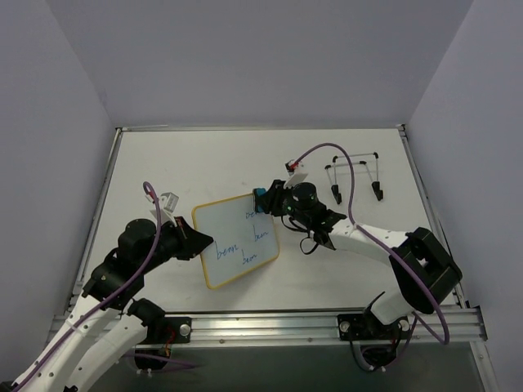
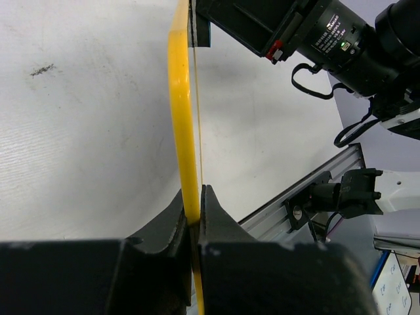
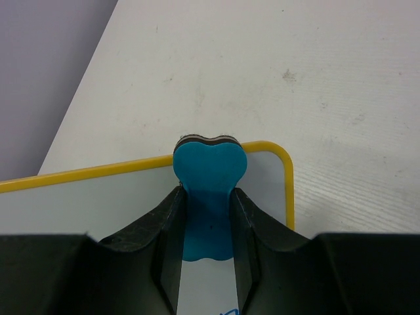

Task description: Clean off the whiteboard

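Between both arms: whiteboard [image 1: 237, 241], turned at a slant, one corner pointing away from the bases. Held at its L edge by L gripper [image 1: 194, 242], fingers pressed together on the yellow frame about midway along that edge. Shows edge-on in L wrist view, clamped from both sides. Lifted, not flat on the table.

At the whiteboard's far R corner: R gripper [image 1: 266, 199], pinching the eraser [image 3: 209, 172], blue back up, dark felt at the tip. Sits just inside the frame at that corner. Prob. touching the surface, not certain.

Blue writing [image 1: 247, 238]: down the whiteboard's R side & across its near half, so nearly all on the near side of the eraser. One word just beside the eraser, partly hidden by R gripper.

Key relation, as a judgement: ink lies from the eraser toward the near edge, so wipe from far R corner nearward along the R side, then across toward the L side. Long side roughly far-to-near, slanted w/ the turn. For the wiping: R arm; L only as brace. Risk: pivoting about the L pinch if pressed hard at the R edge.
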`<state>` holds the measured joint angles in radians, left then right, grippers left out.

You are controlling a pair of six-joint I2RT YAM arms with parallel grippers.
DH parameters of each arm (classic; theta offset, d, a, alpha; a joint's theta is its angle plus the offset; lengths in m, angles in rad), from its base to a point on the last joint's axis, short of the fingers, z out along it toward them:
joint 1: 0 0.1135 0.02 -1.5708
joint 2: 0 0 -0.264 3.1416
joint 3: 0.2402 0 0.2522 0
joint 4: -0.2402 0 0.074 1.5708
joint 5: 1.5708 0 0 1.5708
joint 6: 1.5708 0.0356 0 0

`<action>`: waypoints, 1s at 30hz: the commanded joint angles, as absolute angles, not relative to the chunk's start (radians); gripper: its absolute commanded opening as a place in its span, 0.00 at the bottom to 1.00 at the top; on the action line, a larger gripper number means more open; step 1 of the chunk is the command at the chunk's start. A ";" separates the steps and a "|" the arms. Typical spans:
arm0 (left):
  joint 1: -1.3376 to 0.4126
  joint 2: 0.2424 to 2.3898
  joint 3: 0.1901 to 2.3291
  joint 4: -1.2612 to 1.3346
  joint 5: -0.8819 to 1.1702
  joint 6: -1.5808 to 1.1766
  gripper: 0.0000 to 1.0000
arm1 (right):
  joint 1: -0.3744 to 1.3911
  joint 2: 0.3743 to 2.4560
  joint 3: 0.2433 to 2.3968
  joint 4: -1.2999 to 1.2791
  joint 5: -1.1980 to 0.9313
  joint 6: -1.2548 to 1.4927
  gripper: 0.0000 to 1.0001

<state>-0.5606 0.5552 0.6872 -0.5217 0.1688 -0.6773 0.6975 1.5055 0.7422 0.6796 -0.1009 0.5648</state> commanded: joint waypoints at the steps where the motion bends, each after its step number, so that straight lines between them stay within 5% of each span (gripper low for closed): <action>1: -0.591 0.560 0.745 -0.459 0.311 -0.561 0.02 | 0.765 1.499 0.715 0.658 -0.129 0.558 0.01; 14: -0.592 0.575 0.749 -0.456 0.305 -0.555 0.02 | 0.959 1.483 0.764 0.660 -0.048 0.607 0.00; 30: -0.594 0.572 0.749 -0.456 0.318 -0.557 0.02 | 0.687 1.601 0.677 0.721 -0.230 0.577 0.00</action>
